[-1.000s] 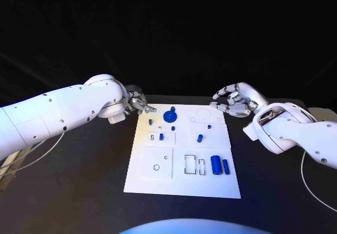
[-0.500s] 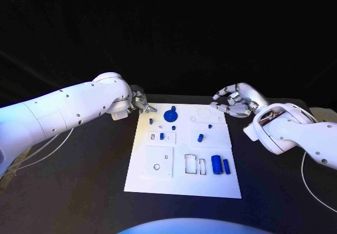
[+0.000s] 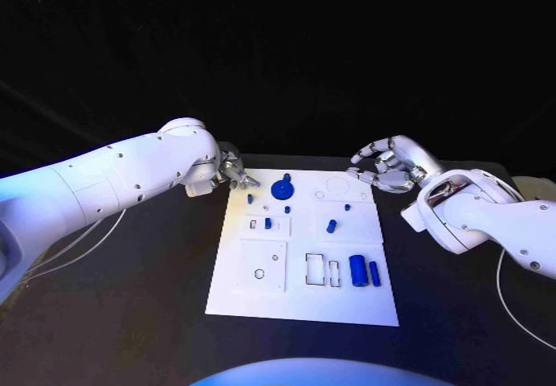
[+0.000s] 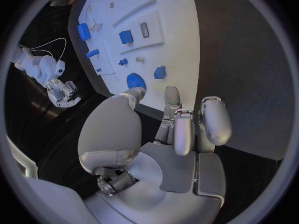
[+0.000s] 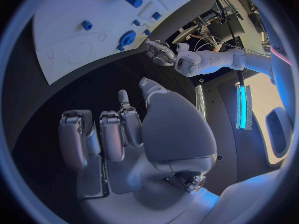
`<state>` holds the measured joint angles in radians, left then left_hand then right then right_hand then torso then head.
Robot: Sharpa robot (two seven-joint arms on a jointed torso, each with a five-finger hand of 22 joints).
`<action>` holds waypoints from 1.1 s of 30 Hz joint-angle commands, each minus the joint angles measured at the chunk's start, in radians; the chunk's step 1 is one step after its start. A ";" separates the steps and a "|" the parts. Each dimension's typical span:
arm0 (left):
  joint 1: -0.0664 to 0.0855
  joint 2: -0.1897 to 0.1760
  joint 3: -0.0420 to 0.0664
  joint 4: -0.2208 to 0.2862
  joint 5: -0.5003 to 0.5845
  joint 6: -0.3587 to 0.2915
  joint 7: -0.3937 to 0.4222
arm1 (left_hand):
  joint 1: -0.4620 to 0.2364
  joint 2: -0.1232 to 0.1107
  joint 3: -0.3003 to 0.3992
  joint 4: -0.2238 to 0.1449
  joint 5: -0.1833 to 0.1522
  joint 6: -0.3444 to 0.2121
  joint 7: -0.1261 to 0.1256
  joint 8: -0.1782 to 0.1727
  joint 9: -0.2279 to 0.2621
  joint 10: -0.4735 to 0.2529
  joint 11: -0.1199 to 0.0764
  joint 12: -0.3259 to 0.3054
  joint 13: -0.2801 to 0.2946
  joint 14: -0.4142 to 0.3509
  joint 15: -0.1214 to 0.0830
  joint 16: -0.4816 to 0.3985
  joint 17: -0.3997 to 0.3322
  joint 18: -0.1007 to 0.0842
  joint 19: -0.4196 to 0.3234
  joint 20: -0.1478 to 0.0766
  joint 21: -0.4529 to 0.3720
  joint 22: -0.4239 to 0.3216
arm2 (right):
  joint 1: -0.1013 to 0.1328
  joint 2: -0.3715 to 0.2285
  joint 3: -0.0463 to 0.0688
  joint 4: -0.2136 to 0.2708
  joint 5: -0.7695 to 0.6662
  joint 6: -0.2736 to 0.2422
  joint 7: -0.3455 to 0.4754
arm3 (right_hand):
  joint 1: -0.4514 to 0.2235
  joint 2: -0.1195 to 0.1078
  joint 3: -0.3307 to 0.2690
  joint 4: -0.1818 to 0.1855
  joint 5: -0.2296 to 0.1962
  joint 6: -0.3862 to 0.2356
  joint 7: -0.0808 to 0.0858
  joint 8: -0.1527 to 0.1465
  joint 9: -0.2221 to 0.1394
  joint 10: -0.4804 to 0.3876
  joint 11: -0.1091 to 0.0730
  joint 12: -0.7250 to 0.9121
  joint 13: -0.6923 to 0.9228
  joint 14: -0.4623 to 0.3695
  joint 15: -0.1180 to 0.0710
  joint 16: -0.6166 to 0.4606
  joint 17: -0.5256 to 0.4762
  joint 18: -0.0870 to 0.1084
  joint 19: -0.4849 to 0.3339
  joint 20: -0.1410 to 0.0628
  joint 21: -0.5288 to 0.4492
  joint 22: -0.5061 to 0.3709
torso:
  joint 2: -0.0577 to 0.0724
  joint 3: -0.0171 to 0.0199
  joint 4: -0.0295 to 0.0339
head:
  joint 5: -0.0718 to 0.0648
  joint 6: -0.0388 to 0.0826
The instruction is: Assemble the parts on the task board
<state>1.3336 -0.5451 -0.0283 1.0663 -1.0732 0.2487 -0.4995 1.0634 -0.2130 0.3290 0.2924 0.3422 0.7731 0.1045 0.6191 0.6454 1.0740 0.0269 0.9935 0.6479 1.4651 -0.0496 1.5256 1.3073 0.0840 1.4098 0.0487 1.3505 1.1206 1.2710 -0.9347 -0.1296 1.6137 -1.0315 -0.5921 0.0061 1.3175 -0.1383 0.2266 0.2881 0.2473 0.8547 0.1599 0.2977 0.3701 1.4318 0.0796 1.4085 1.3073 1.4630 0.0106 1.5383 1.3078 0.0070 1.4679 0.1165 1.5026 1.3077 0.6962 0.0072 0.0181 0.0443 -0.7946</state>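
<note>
The white task board point(image 3: 299, 297) lies in the middle of the black table. A blue gear point(image 3: 282, 190) sits near its far edge, with a small blue part point(image 3: 251, 197) to its left. Two blue cylinders point(image 3: 357, 271) lie side by side toward the near right. My left hand point(image 3: 233, 173) hovers at the board's far left corner, fingers loosely bent and holding nothing; the left wrist view shows this hand point(image 4: 171, 134) just short of the gear point(image 4: 136, 81). My right hand point(image 3: 387, 166) hangs over the far right corner, fingers half curled and empty, and so it appears in the right wrist view point(image 5: 124, 134).
Several small blue parts point(image 3: 330, 226) stand in the board's middle blocks. Empty rectangular slots point(image 3: 314, 269) lie beside the cylinders, and a round recess point(image 3: 336, 188) is at the far right. Bare black table point(image 3: 116, 305) runs along both sides of the board.
My left arm has shifted a little toward the board, bringing the hand closer to its far left corner. The right hand and the parts have stayed put.
</note>
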 commanded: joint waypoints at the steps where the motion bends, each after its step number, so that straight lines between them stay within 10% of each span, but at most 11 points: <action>1: -0.001 0.004 0.000 0.001 0.004 0.044 -0.004 | 0.000 0.013 -0.005 0.000 -0.003 0.009 -0.001 0.000 -0.002 0.008 -0.001 0.005 0.001 0.082 0.008 0.004 0.177 0.001 0.004 0.000 0.005 0.002 | -0.001 0.001 0.000 0.000 0.000 0.007 0.009 | -0.011 0.002 0.004 0.000 0.001 -0.009 -0.001 0.004 -0.001 -0.006 -0.003 -0.003 0.111 0.082 -0.007 -0.007 0.162 0.015 0.054 -0.007 -0.005 0.203 | -0.001 -0.0002 -0.0003 | 0.000 0.000; 33: -0.015 0.013 -0.004 -0.009 -0.004 0.087 -0.017 | 0.044 0.039 0.001 -0.004 0.003 0.041 -0.011 0.016 -0.008 0.015 -0.009 0.015 0.004 0.084 0.001 0.008 0.183 -0.002 0.009 -0.005 0.014 0.018 | -0.001 0.002 0.000 0.000 0.001 0.007 0.011 | -0.011 0.004 0.007 0.000 0.006 -0.009 -0.001 0.006 -0.001 -0.005 -0.004 -0.003 0.112 0.082 -0.008 -0.007 0.161 0.015 0.053 -0.008 -0.007 0.202 | -0.001 0.0001 0.0004 | 0.002 -0.004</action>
<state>1.3191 -0.5336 -0.0321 1.0550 -1.0778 0.3190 -0.5160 1.0980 -0.1713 0.3270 0.2924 0.3423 0.8067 0.0957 0.6316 0.6393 1.0815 0.0194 1.0030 0.6509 1.4651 -0.0497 1.5296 1.3073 0.0839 1.4134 0.0448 1.3582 1.1382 1.2706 -0.9331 -0.1296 1.6134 -1.0274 -0.5920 0.0085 1.3174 -0.1382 0.2265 0.2881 0.2474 0.8547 0.1599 0.2977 0.3702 1.4319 0.0796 1.4085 1.3079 1.4668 0.0069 1.5341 1.3075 0.0070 1.4679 0.1165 1.5026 1.3073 0.6956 0.0073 0.0183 0.0471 -0.7987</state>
